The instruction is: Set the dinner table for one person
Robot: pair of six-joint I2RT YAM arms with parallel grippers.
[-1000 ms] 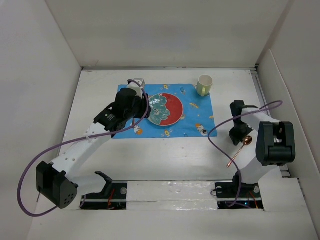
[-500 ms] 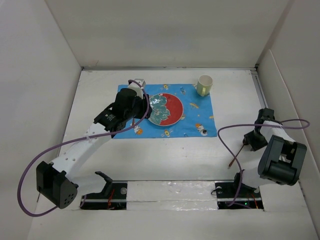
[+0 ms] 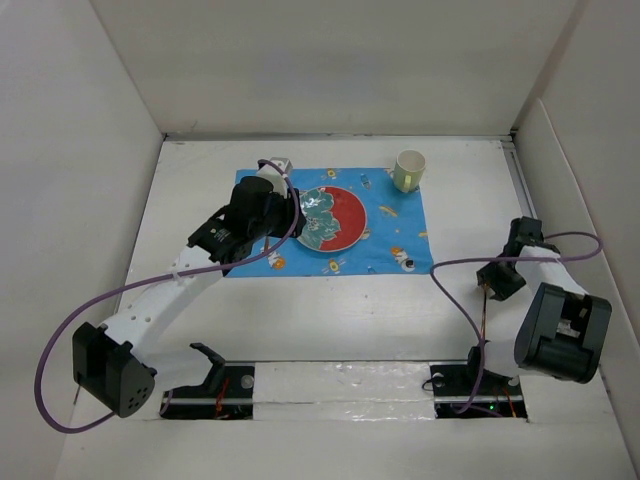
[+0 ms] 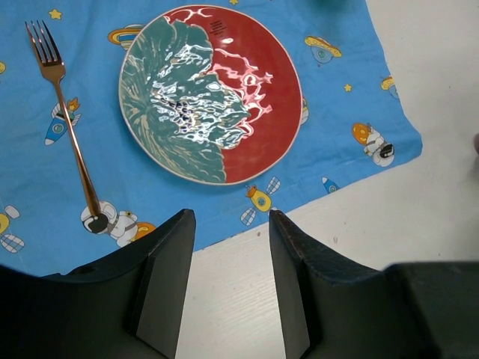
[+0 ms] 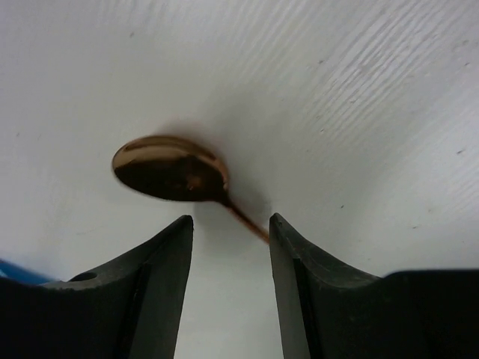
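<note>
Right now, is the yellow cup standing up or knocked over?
Standing up. From above, the cup shows its round mouth facing up, at the far right corner of the blue mat.

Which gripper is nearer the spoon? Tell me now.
Right. The right gripper hangs over the spoon, open astride its handle; the left gripper is far off, beside the plate.

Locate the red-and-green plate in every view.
Top external: plate centred on the blue cartoon mat, above frame centre.
Left wrist: upper middle, right of the fork.
Right wrist: not in it.
Shared landmark: the blue cartoon mat.
</note>
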